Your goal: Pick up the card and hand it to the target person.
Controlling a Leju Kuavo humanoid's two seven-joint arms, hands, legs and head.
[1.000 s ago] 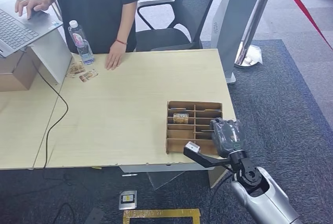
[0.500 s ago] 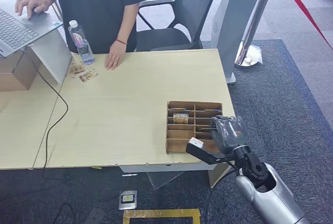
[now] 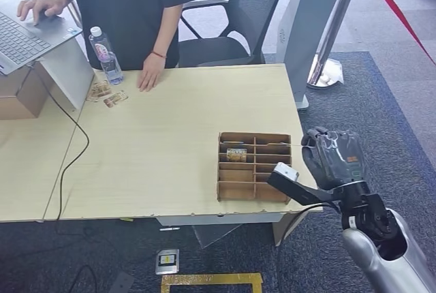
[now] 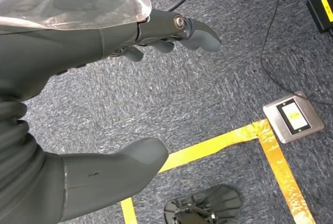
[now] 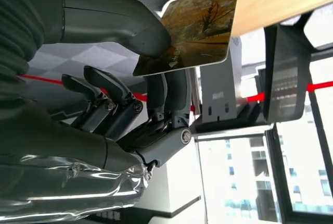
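Moved since earlier: the right hand [image 3: 333, 160] has been drawn away from the brown cardboard divider tray [image 3: 254, 165] and out past the table's right edge; the tray, table and person are unchanged.
Right hand: a thin, flat rectangular card with a brown-gold printed picture [image 5: 191, 29] is pinched between the thick grey thumb and the dark fingers [image 5: 168, 91]; the other fingers are curled loosely beside it.
Card position: it is held clear of the pale wooden table [image 3: 169, 136], just beside the middle of the table's right edge, no longer in the tray.
Left hand: the left hand [image 4: 98, 94] is seen hanging over grey carpet, fingers apart, with nothing held.
Card handling: it is judged light, stiff and smooth-faced, so slipping or twisting in a pinch is likely; bending under firm pressure is possible.
Where to hold: one end is gripped, and much of the card is left projecting beyond the thumb, which is judged suitable for being taken.
Target person: a person in a black T-shirt [image 3: 131, 7] is standing at the far side, one hand [image 3: 150, 75] resting on the table, well apart from the card.
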